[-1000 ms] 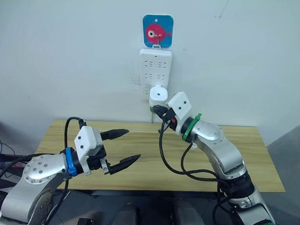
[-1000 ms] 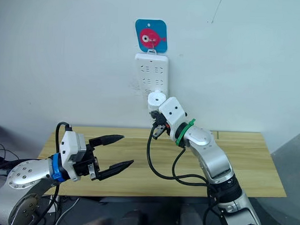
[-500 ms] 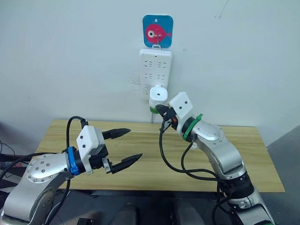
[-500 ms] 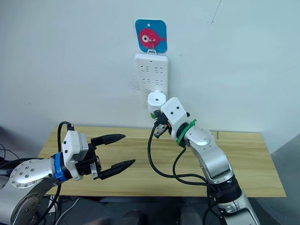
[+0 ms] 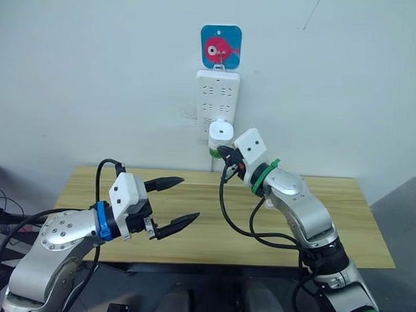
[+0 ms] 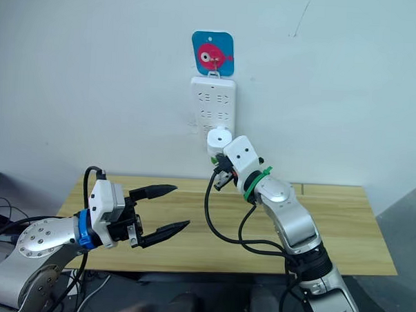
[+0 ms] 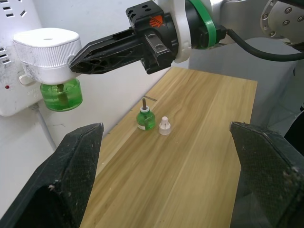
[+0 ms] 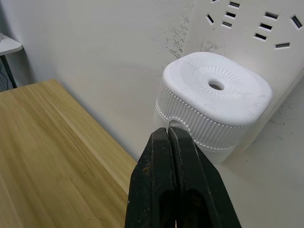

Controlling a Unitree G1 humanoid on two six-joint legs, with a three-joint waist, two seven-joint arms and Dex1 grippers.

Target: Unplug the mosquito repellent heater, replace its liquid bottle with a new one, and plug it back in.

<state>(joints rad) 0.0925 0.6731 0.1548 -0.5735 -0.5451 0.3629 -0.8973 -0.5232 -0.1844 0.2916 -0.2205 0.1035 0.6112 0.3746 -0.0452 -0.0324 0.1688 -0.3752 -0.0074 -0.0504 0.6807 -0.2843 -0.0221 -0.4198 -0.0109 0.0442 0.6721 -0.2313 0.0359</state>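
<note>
While the mosquito repellent heater [image 5: 221,131] sits plugged into the lower part of the white power strip [image 5: 216,101] on the wall, with a green liquid bottle [image 7: 61,96] screwed in beneath it, the right gripper [image 8: 169,134] is raised to it with its two black fingers pressed together, their tips at the ribbed edge of the heater's white body; the left gripper [image 5: 178,199] hangs over the wooden table [image 5: 343,217] with its fingers spread wide, holding nothing; on the table near the wall stand a second small green bottle [image 7: 145,118] with its wick showing and, just beside it, a small white cap [image 7: 164,126]; a fish-printed hook plate [image 5: 220,46] is above the strip.
</note>
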